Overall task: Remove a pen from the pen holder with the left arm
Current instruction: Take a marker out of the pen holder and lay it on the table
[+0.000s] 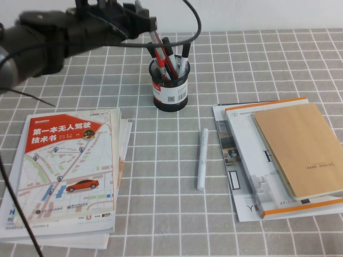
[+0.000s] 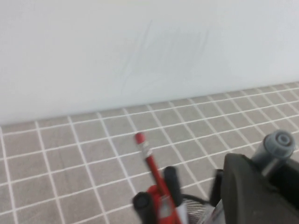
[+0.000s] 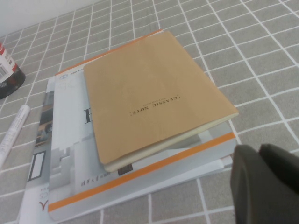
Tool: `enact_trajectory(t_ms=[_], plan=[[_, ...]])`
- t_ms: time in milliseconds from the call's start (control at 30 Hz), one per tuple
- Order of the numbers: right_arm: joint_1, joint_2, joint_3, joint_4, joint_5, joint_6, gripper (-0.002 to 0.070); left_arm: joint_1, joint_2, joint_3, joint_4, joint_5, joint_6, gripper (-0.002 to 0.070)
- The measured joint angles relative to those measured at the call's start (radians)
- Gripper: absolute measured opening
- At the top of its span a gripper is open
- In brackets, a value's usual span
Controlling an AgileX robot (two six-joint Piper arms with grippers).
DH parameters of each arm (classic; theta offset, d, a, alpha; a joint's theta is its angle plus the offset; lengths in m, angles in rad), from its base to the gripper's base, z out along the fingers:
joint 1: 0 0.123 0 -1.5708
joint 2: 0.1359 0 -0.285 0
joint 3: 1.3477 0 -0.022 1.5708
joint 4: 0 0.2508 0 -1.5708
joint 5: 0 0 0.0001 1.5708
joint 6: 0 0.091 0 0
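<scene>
Grey tiled desk (image 1: 161,214), with a white wall behind it. Black mesh pen holder (image 1: 170,92), cylindrical with a white barcode label and a red band, stands upright near the far middle and holds several red and black pens. In the left wrist view only its rim and the pen tops show. Left end effector (image 1: 147,24) hangs just above the holder and is clamped on a pen with a grey end cap (image 2: 279,142), whose tip pokes up beside the dark fingers (image 2: 247,186). The body of that pen is covered by the end effector, and from the high view it cannot be told apart from its neighbours, but its lower part seems to sit in the holder. A red pen with a red cap (image 2: 140,138) leans free beside it. White capped marker (image 1: 202,158) lies flat on the desk, in front of the holder and apart from it. Red-and-white booklet with a street map and a car (image 1: 69,166) sits on loose sheets at the left. Tan paper notebook (image 1: 300,150) lies on an orange-edged white book (image 1: 257,206), on the right. Right end effector (image 3: 261,177) is outside the high view and only partly in frame over the near edge of the book stack. Whether it is apart or together cannot be told.
</scene>
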Motion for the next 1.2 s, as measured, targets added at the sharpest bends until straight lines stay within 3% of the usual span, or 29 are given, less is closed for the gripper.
enact_trajectory(t_ms=[367,567,833,1067,1200], plan=[[0.0,0.0,0.0,0.0,0.0,0.0,-0.0013,0.0,-0.209,0.0,0.654,0.262,-0.586,0.005],[0.0,0.0,0.0,0.0,0.0,0.0,-0.0013,0.0,-0.305,0.0,0.922,0.492,-0.821,0.005],[0.0,0.0,0.0,0.0,0.0,0.0,-0.0013,-0.012,-0.346,0.0,1.039,0.771,-0.924,0.005],[0.0,0.0,0.0,0.0,0.0,0.0,-0.0013,-0.122,-0.349,0.0,1.236,0.823,-1.038,0.005],[0.0,0.0,0.0,0.0,0.0,0.0,-0.0013,-0.137,-0.341,0.0,1.272,0.868,-1.078,0.005]])
